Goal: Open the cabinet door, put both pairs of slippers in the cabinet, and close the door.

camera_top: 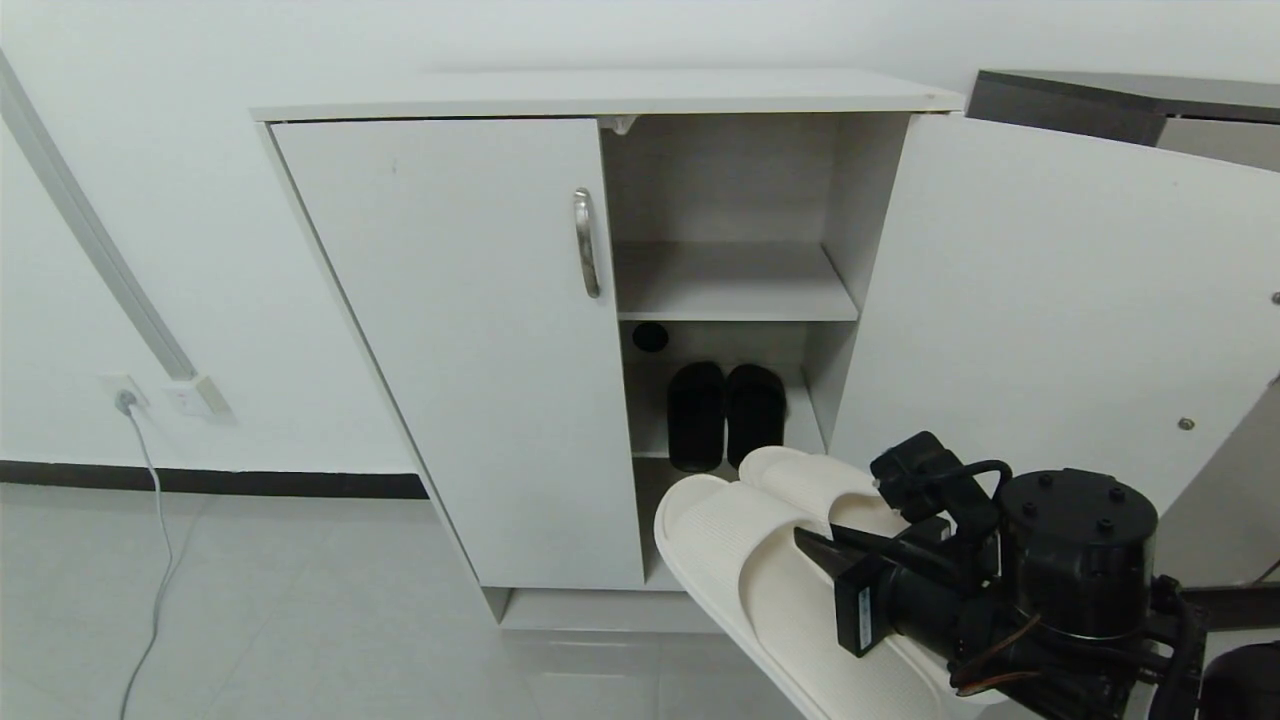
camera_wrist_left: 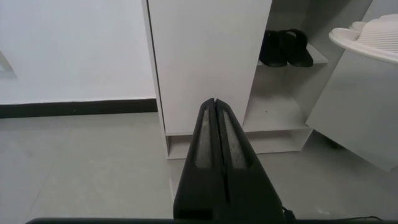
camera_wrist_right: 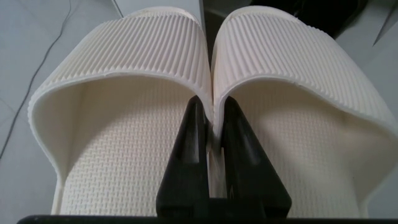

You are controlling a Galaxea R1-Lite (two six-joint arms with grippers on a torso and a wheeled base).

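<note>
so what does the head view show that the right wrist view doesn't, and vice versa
Head view adds: the cabinet, its right door open, black slippers on the lower shelf. Right wrist view adds: one finger inside each slipper, pinching their inner edges together. Shared: the white slippers in the right gripper.

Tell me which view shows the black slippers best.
Head view: the black slippers sit side by side on a shelf in the open cabinet, seen almost straight on. Left wrist view catches them farther off, at an angle. In the right wrist view, a dark patch beyond the white slippers might be them.
</note>
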